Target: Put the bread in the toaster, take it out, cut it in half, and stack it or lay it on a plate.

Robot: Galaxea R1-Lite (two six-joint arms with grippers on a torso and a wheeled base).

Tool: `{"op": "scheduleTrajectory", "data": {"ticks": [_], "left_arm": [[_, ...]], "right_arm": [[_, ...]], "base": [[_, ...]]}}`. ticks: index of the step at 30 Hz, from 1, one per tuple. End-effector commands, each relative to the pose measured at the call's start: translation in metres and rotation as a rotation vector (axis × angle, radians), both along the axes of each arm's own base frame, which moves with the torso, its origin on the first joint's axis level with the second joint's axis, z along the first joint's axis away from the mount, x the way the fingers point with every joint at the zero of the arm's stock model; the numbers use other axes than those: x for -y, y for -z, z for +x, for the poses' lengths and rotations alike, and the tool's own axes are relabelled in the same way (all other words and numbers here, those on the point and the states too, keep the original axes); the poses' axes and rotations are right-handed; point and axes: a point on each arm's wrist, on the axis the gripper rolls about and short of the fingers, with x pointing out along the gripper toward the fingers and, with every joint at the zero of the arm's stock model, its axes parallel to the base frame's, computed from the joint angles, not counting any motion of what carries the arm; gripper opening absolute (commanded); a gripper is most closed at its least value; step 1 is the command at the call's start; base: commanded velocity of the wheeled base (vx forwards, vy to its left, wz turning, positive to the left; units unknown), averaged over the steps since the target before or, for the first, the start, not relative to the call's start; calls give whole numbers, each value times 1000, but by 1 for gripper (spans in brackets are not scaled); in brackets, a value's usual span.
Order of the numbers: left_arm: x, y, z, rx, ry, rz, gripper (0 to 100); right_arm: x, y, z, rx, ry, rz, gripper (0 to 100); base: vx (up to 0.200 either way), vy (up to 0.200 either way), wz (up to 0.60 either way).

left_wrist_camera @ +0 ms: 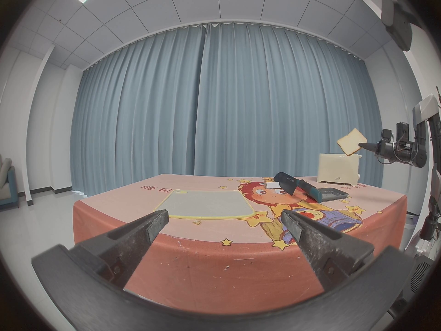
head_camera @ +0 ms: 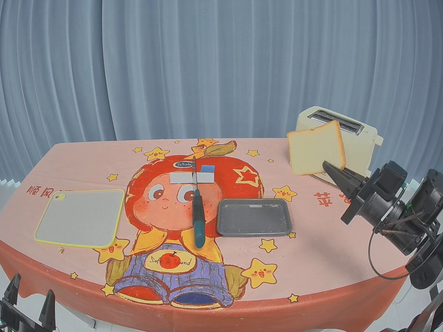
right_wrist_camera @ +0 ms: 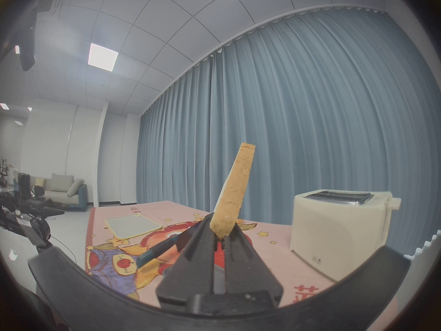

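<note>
The right pincer [head_camera: 328, 167] pinched the tan square bread slice [head_camera: 316, 148] by its lower corner, aloft just beside the cream 2-slot toaster [head_camera: 359, 149]. It would need lifting above a slot [head_camera: 336, 121], edge aligned, then lowering straight. The left pincer [left_wrist_camera: 225, 219] hung spread off the pink cartoon-printed tabletop's [head_camera: 323, 254] near edge

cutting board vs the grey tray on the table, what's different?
Colour: the cutting board is pale grey with a yellow-green edge; the tray is dark grey.
Form: the cutting board is a flat sheet; the tray has a raised rim.
Place: the cutting board lies well to the robot's left of the knife; the tray sits close on its right.
Both are rounded rectangles lying flat on the tablecloth.
</note>
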Motion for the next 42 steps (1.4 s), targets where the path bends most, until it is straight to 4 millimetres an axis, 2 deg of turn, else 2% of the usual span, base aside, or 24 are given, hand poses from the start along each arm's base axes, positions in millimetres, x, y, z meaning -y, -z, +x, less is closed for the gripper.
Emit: {"op": "scheduleTrajectory", "data": {"ticks": [1, 12, 22, 35, 42], "left_arm": [[0, 5, 1, -16, -1, 0, 100], [0, 5, 1, -16, -1, 0, 100], [0, 5, 1, -16, -1, 0, 100], [0, 5, 1, -16, -1, 0, 100], [0, 5, 1, -16, -1, 0, 100]], "right_arm": [[16, -9, 11, 39, 41, 7, 0], [33, -30, 15, 20, 73, -11, 0], [38, -37, 17, 23, 94, -13, 0], [57, -74, 26, 40, 158, -11, 0], [60, -85, 28, 59, 170, -7, 0]], "base": [[0, 0, 0], [0, 0, 0], [0, 0, 0], [0, 0, 0], [0, 0, 0]]}}
